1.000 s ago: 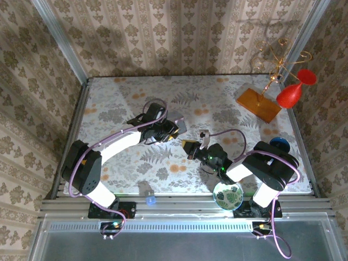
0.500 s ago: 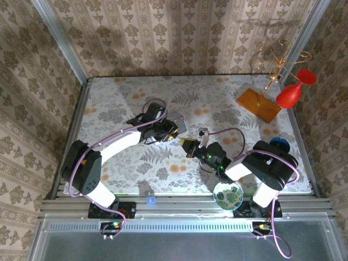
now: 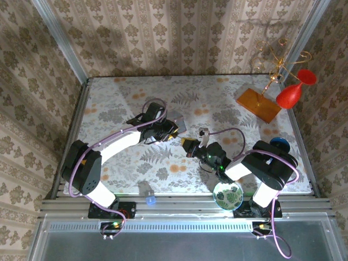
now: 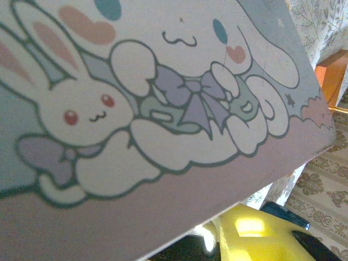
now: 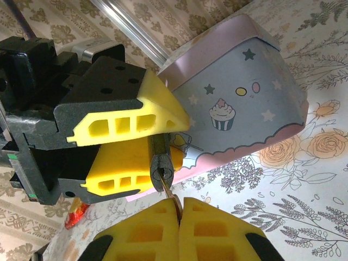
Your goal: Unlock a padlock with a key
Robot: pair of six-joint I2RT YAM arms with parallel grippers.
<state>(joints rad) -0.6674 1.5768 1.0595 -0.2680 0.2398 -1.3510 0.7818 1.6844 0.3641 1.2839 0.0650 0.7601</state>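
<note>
Padlock is centre-left in the right wrist view, pinched at the tips of the yellow-padded left fingers. Its lower end points toward the bottom edge. As far as we can see, the left fingers are closed on it.

Key is just below it, clamped between the right fingers at bottom centre. Those pads are pressed together with only the key tip sticking out, touching the padlock's lower face. We can't tell whether it's in the keyway or just against it.

Handling, our read:
- **Both parts:** small, rigid, light, smooth metal, so likely slippery on foam.
- **Padlock:** the pads are soft, so we expect it to twist in the grip once torque comes through the key. We'd hold it across the flat faces of the body, not the shackle, which has to be free to pop.
- **Key:** thin. We'd grip the bow with its flat sides to the pads and keep it in line with the keyway. Side load could bend it or roll it out of the pinch.
- Neither looks fragile otherwise.

Tin box is upper right in that view, over the floral surface, just behind the padlock. We can't tell if they touch.

Writing: none readable.
- **Tin lid:** the left wrist view, close up, shows a cartoon print of a red-eyed white bunny and a long-eared white character with a bow.
- **Tin side:** cupcake and stars.
- **Markings:** no brand name, and nothing legible on the padlock or key.
</note>
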